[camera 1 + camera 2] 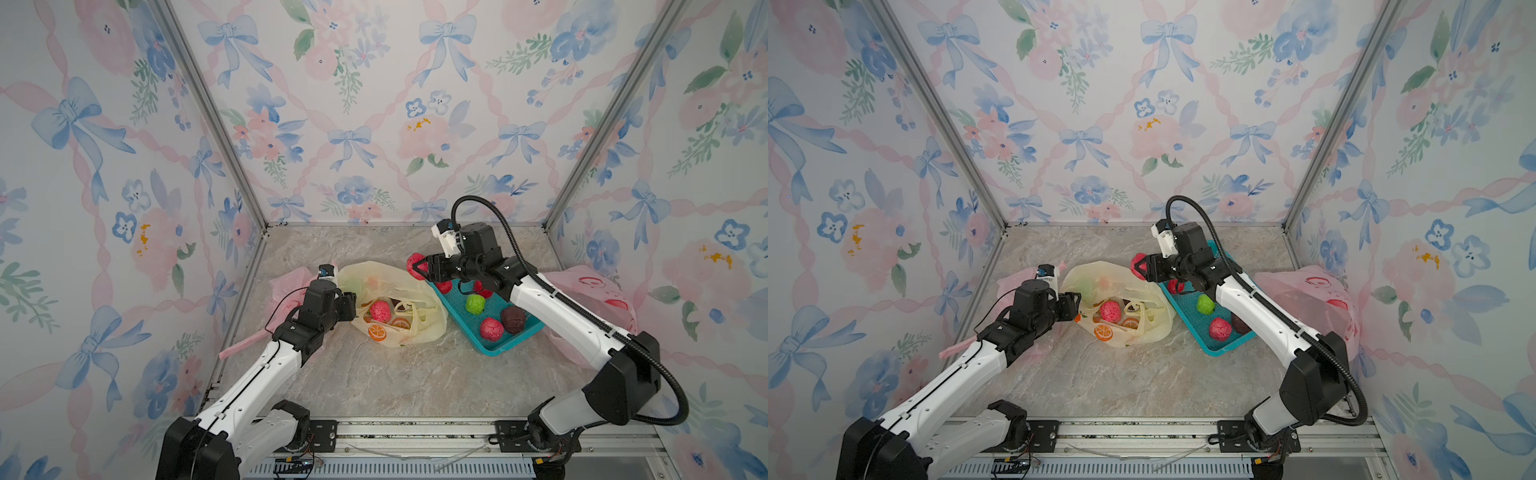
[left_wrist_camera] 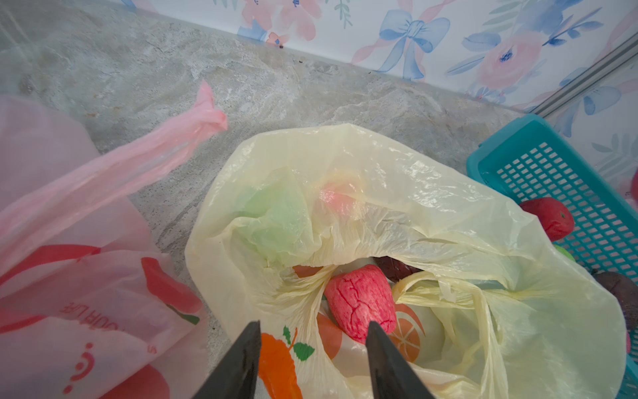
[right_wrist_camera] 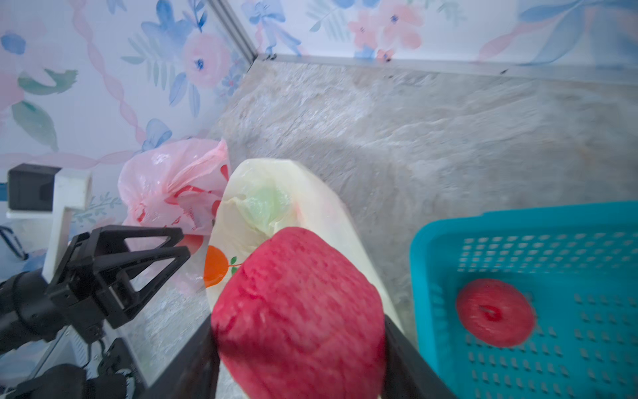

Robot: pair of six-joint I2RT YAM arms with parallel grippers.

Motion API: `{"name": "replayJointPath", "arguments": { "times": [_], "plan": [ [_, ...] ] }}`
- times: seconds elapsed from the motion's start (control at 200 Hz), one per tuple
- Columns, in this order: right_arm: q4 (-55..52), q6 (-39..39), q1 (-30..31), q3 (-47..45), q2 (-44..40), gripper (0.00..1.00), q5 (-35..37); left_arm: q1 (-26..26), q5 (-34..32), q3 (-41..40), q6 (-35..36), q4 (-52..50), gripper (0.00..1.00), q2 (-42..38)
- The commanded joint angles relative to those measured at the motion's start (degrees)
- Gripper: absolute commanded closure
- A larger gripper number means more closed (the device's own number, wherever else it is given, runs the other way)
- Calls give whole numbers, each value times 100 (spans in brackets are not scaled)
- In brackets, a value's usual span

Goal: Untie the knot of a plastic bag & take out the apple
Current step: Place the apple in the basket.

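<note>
Right gripper (image 1: 420,266) is seen in both top views clamped on a red apple (image 1: 412,261), raised at the far corner of the teal basket (image 1: 494,308), with the yellow bag (image 1: 419,286) just beside the basket. From the left wrist, the left gripper (image 2: 314,324) is shown with jaws apart and empty over the bag's untied mouth. From the right wrist, the apple is seen filling the jaws; it would best be carried over bare mesh in the basket, clear of the red fruit (image 3: 495,312) lying there, and lowered before release
</note>
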Motion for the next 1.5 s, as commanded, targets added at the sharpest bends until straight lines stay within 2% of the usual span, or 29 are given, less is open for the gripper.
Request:
{"name": "replayJointPath", "arguments": {
  "times": [0.0, 0.055, 0.13, 0.27, 0.605, 0.795, 1.18, 1.285, 1.495],
  "plan": [
    [-507, -495, -320, 84, -1, 56, 1019, -36, 233, 153, 85, -189, 49, 150],
    [-701, -686, -482, 67, 129, 56, 1507, -76, 287, 151, 63, -191, 49, 219],
    [-801, -787, -672, 6, 297, 56, 1766, -140, 307, 152, 47, -189, 48, 313],
    [-687, -849, -963, -139, 642, 56, 1907, -229, 303, 205, 1, -291, 47, 486],
    [-755, -1018, -1061, 110, 1698, 56, 2482, -532, 341, 316, -119, -359, 38, 1330],
    [-837, -1025, -1077, 317, 2128, 55, 2391, -680, 261, 846, -94, -315, 35, 1814],
    [-940, -1071, -1119, 251, 2116, 33, 2060, -941, 363, 1221, -120, -303, 32, 2711],
    [-942, -1078, -1141, 196, 1964, 19, 1877, -978, 271, 1220, -272, -394, 32, 2681],
    [-712, -905, -1211, -146, 1143, 15, 1369, -1029, 22, 1388, -341, -570, 26, 2926]
  ]
}}
